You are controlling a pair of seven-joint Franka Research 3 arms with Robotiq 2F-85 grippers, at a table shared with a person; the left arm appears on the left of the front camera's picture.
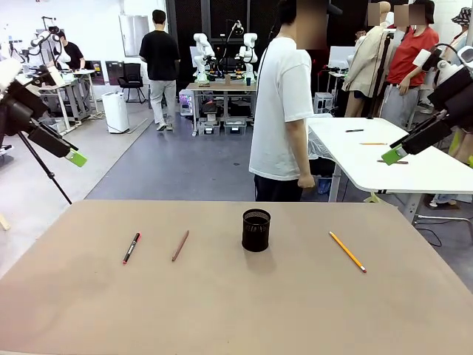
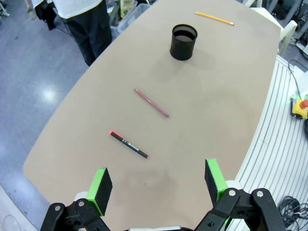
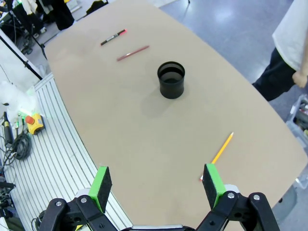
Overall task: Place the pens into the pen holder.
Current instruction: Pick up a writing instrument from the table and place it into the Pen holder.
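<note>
The black mesh pen holder (image 1: 256,229) (image 2: 184,42) (image 3: 171,79) stands upright near the table's middle. Left of it lie a dark pen with a red end (image 1: 131,248) (image 2: 129,144) (image 3: 113,37) and a reddish-brown pen (image 1: 180,245) (image 2: 151,102) (image 3: 133,53). To its right lies a yellow-orange pencil (image 1: 347,251) (image 2: 214,18) (image 3: 218,154). My left gripper (image 1: 72,157) (image 2: 157,185) hangs open, high above the table's left side. On the right my right gripper (image 1: 394,154) (image 3: 156,184) is raised and open too. Neither holds anything.
The tan table (image 1: 236,303) carries just these things. A person in a white shirt (image 1: 282,111) stands at its far edge, hands down. A white table (image 1: 377,159) stands behind at right. A grooved white panel (image 2: 274,144) (image 3: 53,149) runs along the table's near side.
</note>
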